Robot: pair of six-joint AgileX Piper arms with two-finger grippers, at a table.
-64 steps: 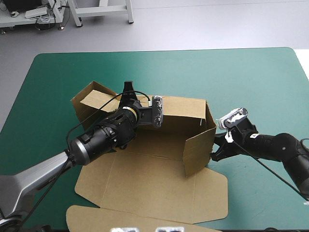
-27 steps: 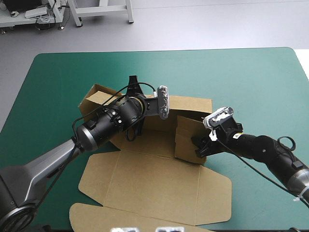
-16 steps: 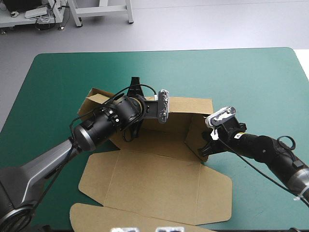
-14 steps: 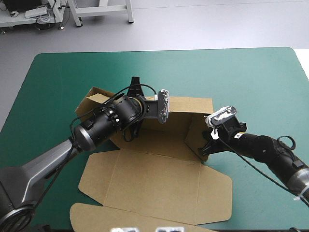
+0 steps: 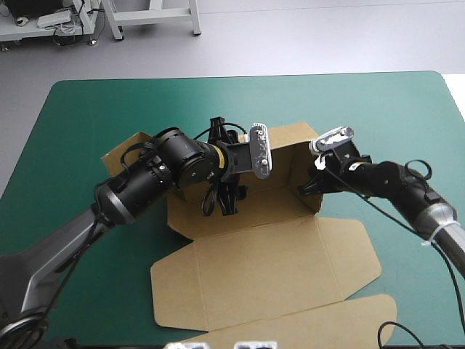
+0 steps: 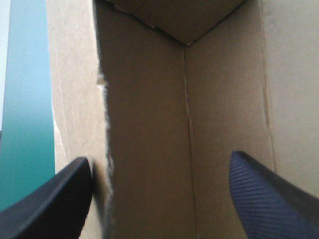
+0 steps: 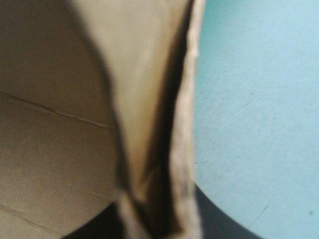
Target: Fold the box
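The brown box lies mid-table as an open tray, its walls raised at the far side and its lid flat toward the near edge. My left gripper points down into the tray by the far wall. In the left wrist view this gripper stands open, and a raised wall's ragged edge stands close to one finger. My right gripper is at the tray's right wall. The right wrist view shows that gripper shut on the box wall, which rises between the black fingers.
The teal-green cover shows on all sides of the box. A side flap sticks out to the left behind my left arm. The lid's front flap reaches close to the table's near edge.
The left gripper has opened and moved right inside the tray. The right gripper is shut on the right wall and has moved farther back. The box has turned, its lid swinging right.
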